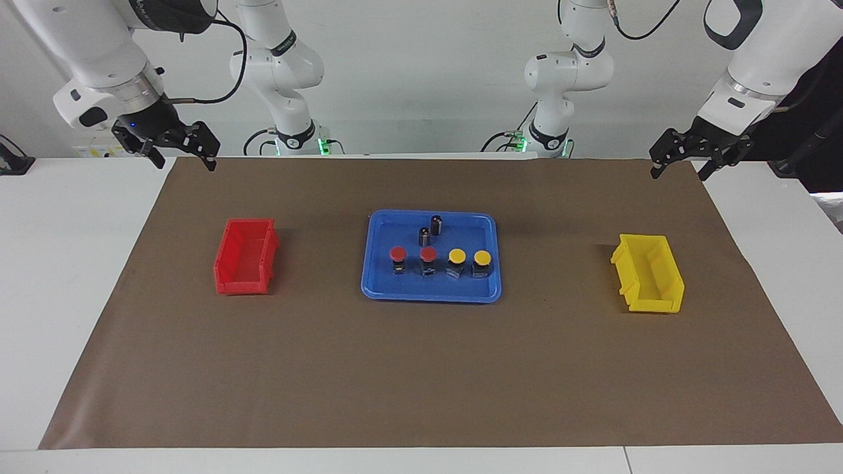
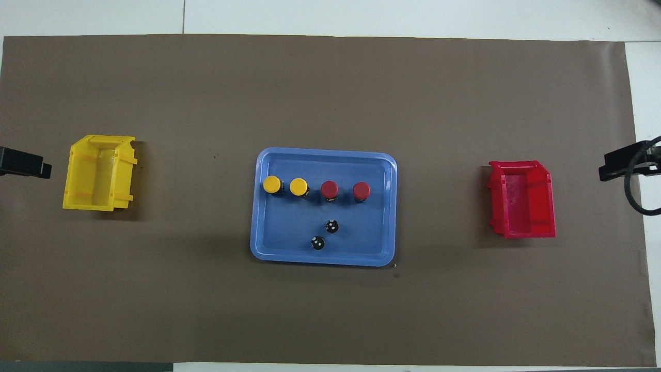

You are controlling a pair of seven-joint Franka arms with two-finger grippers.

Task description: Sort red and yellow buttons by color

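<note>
Brown paper (image 1: 421, 368) covers most of the white tabletop (image 1: 59, 276), with a pale wall above it in the facing view. Going across that view: the right hand (image 1: 181, 153) waits raised, open and empty, over the paper's edge; a red bin (image 1: 245, 257); a blue tray (image 1: 431, 295) holding two red buttons (image 1: 413, 254), two yellow buttons (image 1: 469, 256) and two dark cylinders (image 1: 430, 230) nearer the robots; a yellow bin (image 1: 649, 273). The left hand (image 1: 681, 164) waits likewise, open and empty.

Blue tray (image 1: 431, 294), mid-desk (image 1: 66, 276), on brown mat (image 1: 421, 368). Two dark cylinders (image 1: 436, 225) with pale-dotted black tops, upright in tray. Red bin (image 1: 245, 257), right arm's end; yellow bin (image 1: 649, 273), left arm's end.
</note>
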